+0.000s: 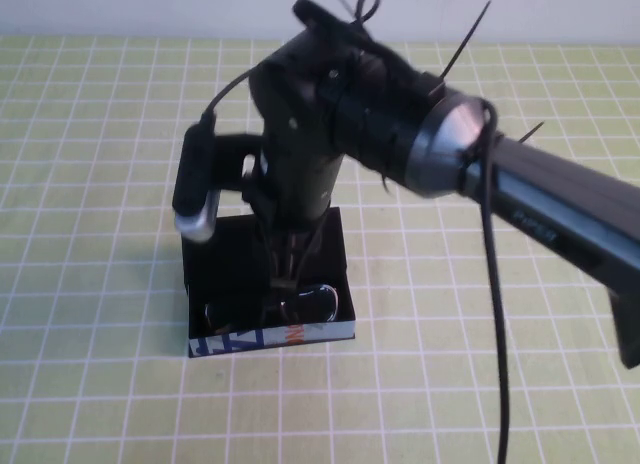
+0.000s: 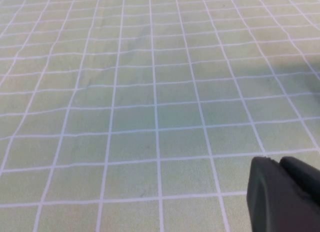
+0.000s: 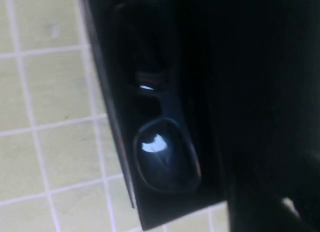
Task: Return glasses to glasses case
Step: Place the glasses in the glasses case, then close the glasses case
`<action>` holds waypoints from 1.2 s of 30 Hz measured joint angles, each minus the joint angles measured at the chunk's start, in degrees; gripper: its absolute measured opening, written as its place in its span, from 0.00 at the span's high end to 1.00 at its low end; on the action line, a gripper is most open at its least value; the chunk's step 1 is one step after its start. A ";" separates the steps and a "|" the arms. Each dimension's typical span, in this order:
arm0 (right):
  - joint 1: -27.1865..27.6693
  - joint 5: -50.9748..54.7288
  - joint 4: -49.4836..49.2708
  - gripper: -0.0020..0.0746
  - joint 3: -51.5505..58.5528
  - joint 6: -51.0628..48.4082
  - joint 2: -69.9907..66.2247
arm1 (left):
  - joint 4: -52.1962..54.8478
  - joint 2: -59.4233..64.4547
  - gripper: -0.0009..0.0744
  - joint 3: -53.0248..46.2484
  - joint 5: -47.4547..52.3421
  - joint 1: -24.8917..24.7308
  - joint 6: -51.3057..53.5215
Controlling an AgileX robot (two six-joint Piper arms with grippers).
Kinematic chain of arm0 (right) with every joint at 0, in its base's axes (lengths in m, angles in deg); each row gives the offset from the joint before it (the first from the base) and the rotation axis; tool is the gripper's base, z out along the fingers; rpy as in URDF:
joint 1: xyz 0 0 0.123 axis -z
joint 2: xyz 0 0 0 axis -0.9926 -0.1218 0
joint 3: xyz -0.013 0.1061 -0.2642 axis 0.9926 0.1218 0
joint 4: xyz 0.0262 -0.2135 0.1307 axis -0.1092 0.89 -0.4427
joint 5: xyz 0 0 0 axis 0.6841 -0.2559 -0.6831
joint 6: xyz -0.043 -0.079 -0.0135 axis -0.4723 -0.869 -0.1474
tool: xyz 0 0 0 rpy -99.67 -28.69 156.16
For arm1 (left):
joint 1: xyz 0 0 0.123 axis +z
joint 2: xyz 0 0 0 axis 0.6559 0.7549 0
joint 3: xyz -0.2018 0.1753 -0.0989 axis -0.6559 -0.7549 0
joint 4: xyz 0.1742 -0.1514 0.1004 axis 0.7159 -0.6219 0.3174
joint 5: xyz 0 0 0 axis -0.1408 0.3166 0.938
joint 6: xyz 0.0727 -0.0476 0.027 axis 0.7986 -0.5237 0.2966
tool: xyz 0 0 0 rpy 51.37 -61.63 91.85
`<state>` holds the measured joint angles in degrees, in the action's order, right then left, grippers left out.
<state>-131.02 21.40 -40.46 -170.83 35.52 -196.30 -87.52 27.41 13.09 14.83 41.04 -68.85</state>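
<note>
Glasses (image 1: 305, 306) lying inside open case (image 1: 345, 274), mid-table
Right gripper (image 1: 285, 269) low over them, finger state impossible to tell; left gripper (image 2: 285, 194) apart over bare mat (image 2: 150, 92), seemingly closed; retreat and perhaps lid closing left

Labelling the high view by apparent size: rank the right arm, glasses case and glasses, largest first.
1. Right arm, though it is nearest the camera.
2. Glasses case, beneath the right gripper.
3. Glasses, inside it.
Left gripper: unseen in the high view.
</note>
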 joint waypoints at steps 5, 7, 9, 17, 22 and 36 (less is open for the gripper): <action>2.94 0.19 0.25 0.94 -0.31 6.03 1.23 | 0.00 0.00 0.99 0.00 0.00 0.00 0.00; 4.41 0.23 -0.17 0.97 -0.31 6.69 1.37 | 0.00 0.00 0.99 0.00 0.00 0.00 0.00; 6.07 0.33 -1.34 0.98 -0.31 6.84 1.40 | 0.00 0.00 0.99 0.00 0.00 0.00 0.00; 13.27 0.44 -16.13 0.99 -0.31 8.18 1.63 | 0.00 0.00 0.99 0.00 0.00 0.00 0.00; 16.97 0.44 -21.70 0.99 -0.31 8.32 1.63 | 0.24 0.00 0.99 0.00 -2.09 0.00 1.63; 18.06 0.44 -24.73 0.99 -0.31 10.12 1.76 | -13.02 0.39 0.99 0.24 -15.68 -0.13 -16.65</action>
<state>-112.96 21.84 -65.19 -171.14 45.65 -194.54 -100.54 27.81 13.34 -0.85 40.91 -85.50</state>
